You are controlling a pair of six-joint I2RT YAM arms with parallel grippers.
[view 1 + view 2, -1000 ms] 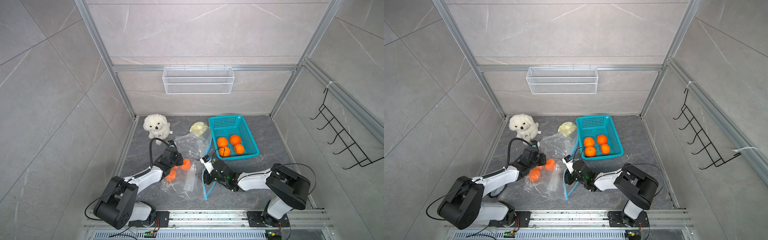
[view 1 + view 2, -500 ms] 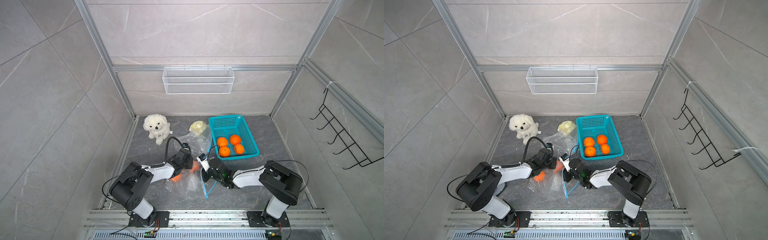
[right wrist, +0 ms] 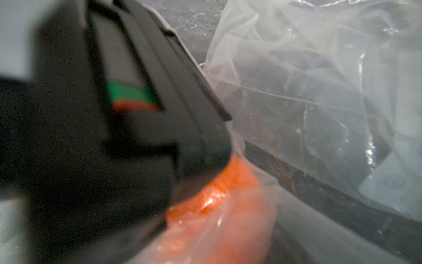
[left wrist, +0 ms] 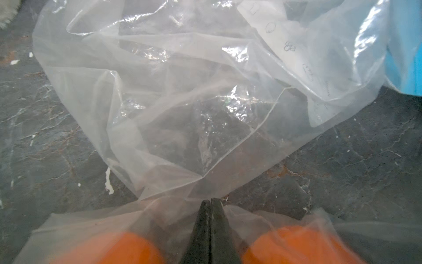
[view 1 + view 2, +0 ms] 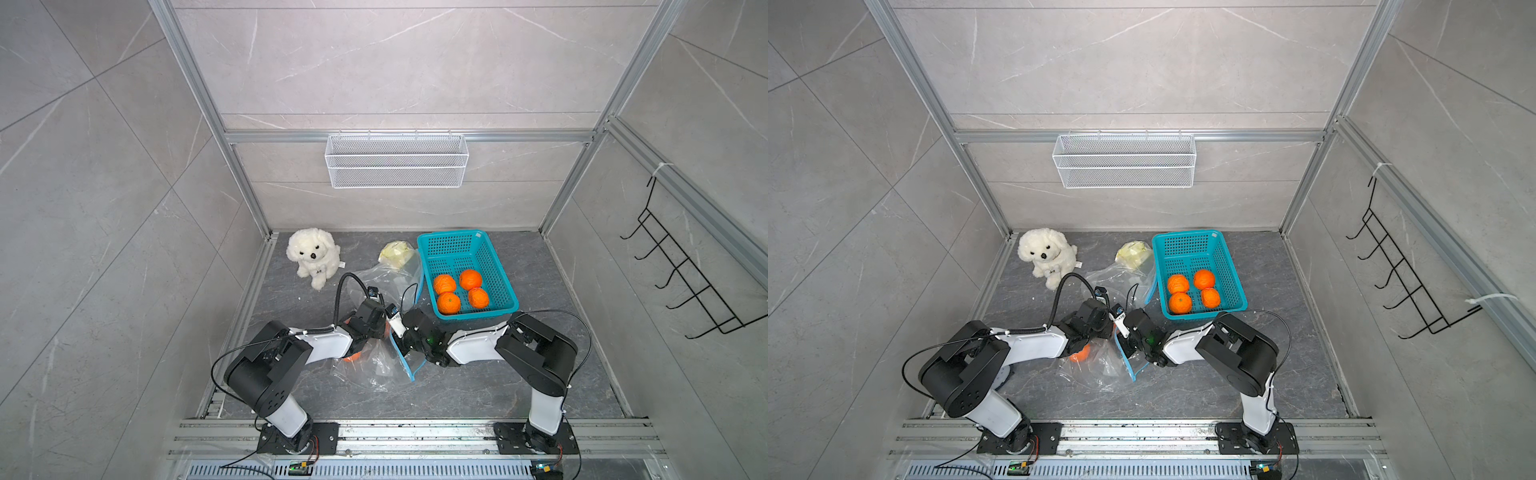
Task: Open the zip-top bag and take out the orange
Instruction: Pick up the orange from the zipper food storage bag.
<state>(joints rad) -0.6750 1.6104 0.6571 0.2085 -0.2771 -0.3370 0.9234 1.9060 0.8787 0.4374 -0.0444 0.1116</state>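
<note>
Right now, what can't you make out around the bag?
Right gripper: open or shut unclear; hidden under its wrist in top views, blurred black left arm fills right wrist view.
Round orange fruits in clear plastic zip-top bag: blurred, cut off by left wrist view's edge.
Blue zip strip: open or closed, too small in top views.

In both top views, lower centre of the frame, the arms' wrists cover most of what lies in the zip-top bag. You get only a sliver of orange under the left arm. The right claw has its tips tucked beneath its own wrist, so you cannot read their spread. In the left wrist view the fruit beside the left claw is blurred and cut off by the frame edge. A blurred black housing blocks much of the right wrist view.
</note>
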